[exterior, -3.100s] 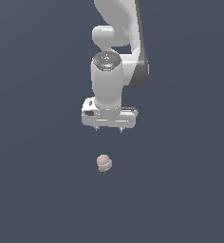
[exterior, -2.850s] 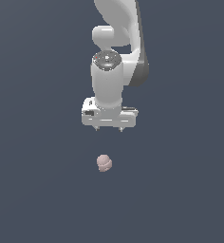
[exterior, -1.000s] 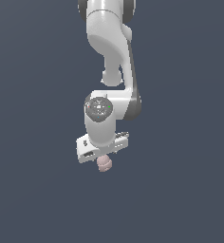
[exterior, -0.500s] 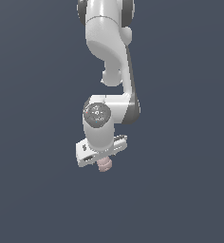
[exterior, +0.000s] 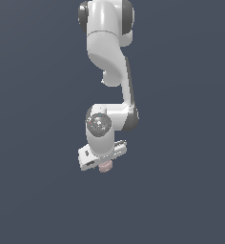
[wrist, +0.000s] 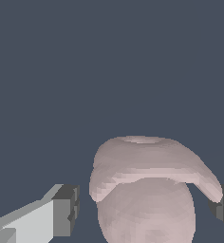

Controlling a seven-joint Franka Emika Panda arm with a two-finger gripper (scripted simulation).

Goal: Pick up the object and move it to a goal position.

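Gripper (exterior: 104, 164) down over pink object (exterior: 105, 167), jaws spread.
Wrist view: object (wrist: 149, 190) sits btwn the two fingers (wrist: 66, 210), gap at 9 o'clock side, contact at 3 o'clock side unclear.

Backdrop (exterior: 33, 119) in the exterior view: a single flat field of dark slate blue-grey, uniform from edge to edge, with no visible seam between floor and wall, no horizon line, no furniture and no texture. Illumination is even and diffuse, casting no distinct shadows on the surround. The wrist view shows the same plain dark blue-grey ground (wrist: 109, 61), equally featureless and evenly lit
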